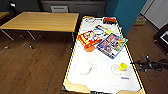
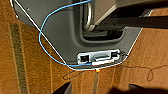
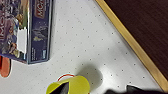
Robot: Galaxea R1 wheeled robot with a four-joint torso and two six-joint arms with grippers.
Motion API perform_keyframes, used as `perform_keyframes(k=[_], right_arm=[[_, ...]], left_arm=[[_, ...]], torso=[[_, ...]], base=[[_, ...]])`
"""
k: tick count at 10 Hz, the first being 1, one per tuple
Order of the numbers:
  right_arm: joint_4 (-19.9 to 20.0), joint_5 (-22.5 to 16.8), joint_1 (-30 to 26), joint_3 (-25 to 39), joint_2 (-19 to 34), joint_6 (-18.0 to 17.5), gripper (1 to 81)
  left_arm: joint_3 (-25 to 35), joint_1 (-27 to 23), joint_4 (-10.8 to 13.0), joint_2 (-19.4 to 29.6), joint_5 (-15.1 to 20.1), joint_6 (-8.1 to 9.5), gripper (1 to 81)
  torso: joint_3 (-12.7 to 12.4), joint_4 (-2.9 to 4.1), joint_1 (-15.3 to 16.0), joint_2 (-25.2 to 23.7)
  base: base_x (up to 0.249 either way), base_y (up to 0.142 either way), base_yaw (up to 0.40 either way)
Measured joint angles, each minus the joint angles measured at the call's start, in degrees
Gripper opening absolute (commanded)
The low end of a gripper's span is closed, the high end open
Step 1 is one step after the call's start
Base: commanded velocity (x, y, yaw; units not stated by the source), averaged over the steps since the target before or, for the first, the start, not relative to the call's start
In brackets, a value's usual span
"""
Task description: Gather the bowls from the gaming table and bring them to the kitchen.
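The gaming table (image 1: pixel 105 75) stretches away from me in the head view, a long white top with a yellow-tan rim, set on a dark wooden floor (image 1: pixel 37 65). The white bowl (image 1: pixel 83 67) sits on its near left part, pale against the surface and hard to separate from it; the orange bowl (image 1: pixel 89 48) lies farther up, just at the near corner of a red board-game box (image 1: pixel 87 38). A blue board-game box (image 1: pixel 112 45) lies tilted beside that, and a yellow cup (image 1: pixel 122 66) stands near the right rim. My right arm (image 1: pixel 152 65) comes in dark from the right, level with that cup. My right wrist view adds what the head view blurs: the tabletop (image 3: pixel 82 37) is dotted with small holes, the yellow cup (image 3: pixel 72 86) sits close below the camera, and a sliver of the orange bowl (image 3: pixel 4 67) peeks past the blue box (image 3: pixel 37 32). My left wrist view looks down at the floor (image 2: pixel 22 62), a grey base (image 2: pixel 60 32) and a blue cable (image 2: pixel 43 30). My fingers on both hands are open.
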State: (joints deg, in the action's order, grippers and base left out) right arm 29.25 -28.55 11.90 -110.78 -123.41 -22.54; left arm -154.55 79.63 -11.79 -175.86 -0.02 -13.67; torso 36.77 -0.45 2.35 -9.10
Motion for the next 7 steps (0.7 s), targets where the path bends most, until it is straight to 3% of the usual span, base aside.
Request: perform_keyframes(k=[7], right_arm=[[0.11, -0.02, 1.16, 1.44, -1.73, -0.06, 81.1]], left_arm=[[0.0, -0.02, 0.0, 0.01, 0.0, 0.0, 81.1]], torso=[[0.0, 0.0, 0.0, 0.0]], base=[[0.0, 0.0, 0.0]])
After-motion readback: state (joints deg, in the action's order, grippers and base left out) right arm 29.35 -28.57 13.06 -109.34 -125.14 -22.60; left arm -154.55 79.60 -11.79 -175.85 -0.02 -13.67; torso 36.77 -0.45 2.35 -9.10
